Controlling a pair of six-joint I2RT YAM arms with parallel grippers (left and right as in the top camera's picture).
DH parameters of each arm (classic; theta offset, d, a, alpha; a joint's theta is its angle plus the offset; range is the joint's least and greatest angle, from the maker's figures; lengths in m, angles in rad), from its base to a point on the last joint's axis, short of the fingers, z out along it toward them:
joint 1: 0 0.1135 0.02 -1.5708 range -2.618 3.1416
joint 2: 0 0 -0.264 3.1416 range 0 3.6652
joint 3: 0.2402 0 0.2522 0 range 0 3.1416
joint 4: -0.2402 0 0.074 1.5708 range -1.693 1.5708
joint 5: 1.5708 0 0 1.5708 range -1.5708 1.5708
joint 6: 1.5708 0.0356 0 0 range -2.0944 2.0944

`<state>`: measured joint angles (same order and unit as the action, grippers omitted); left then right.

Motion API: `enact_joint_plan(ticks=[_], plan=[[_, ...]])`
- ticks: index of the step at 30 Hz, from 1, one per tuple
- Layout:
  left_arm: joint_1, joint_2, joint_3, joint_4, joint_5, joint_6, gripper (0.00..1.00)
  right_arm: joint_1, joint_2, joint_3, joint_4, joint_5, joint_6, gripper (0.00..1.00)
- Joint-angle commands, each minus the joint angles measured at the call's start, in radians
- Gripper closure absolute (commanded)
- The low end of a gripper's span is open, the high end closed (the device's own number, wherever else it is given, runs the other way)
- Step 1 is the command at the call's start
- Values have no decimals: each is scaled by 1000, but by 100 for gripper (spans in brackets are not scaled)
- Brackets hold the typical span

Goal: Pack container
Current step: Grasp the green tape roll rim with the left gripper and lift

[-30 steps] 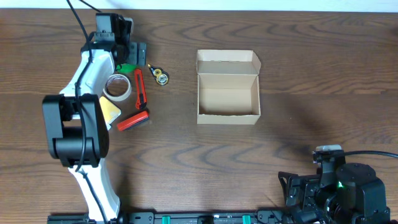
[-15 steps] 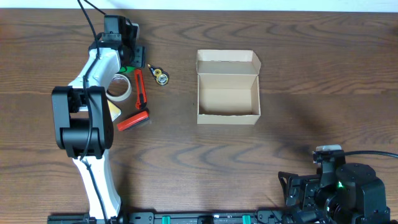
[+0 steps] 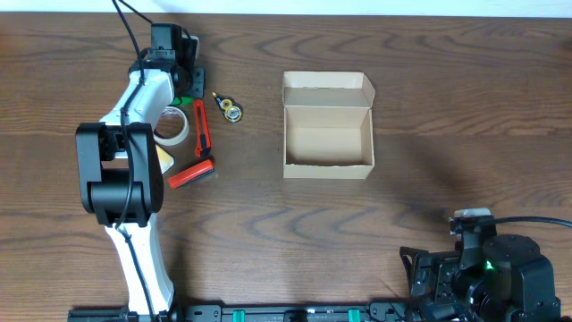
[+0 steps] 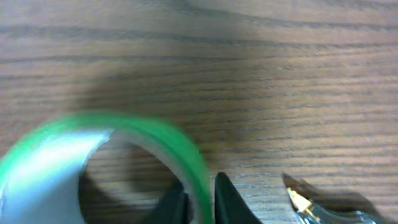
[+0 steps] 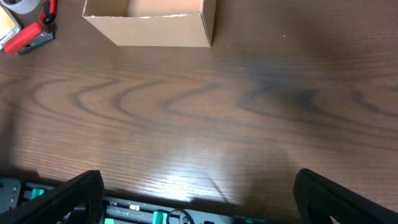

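The container (image 3: 327, 125), a tan cardboard box, stands open in the middle of the table with its flap lid folded back; its inside looks empty. It also shows at the top of the right wrist view, container (image 5: 149, 25). My left gripper (image 3: 183, 86) is at the far left of the table, left gripper (image 4: 200, 194) shut on the wall of a green tape roll (image 4: 180, 143), one finger inside the ring and one outside. A sliver of the green tape roll (image 3: 181, 99) shows overhead. My right gripper (image 5: 199, 193) stands open over bare table at the near right.
Beside the left arm lie a beige tape roll (image 3: 170, 125), a red box cutter (image 3: 200, 116), a red-and-black tool (image 3: 191, 172), a yellow item (image 3: 162, 159) and a small gold-and-black object (image 3: 231, 111). The right arm (image 3: 492, 264) is folded at the near edge.
The left gripper has gone from open to shut on the green tape roll's wall, after the arm shifted slightly right. The right arm has not moved.
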<state>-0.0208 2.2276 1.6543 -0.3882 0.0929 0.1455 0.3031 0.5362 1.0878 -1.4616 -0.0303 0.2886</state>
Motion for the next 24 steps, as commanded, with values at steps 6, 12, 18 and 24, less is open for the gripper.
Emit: enact_joint_plan(ticks=[6,12,18,24], plan=[[0,18,69,-37,-34,-4,94,-12,-2,-2,-1,-4,10,1],[-24,12,329,-294,-34,-4,94,-12,-2,-2,-1,-4,10,1],[-110,-42,557,-539,-33,-15,94,-12,-2,-2,-1,-4,10,1],[-228,-144,574,-681,32,-47,94,-12,-2,-2,-1,-4,10,1]])
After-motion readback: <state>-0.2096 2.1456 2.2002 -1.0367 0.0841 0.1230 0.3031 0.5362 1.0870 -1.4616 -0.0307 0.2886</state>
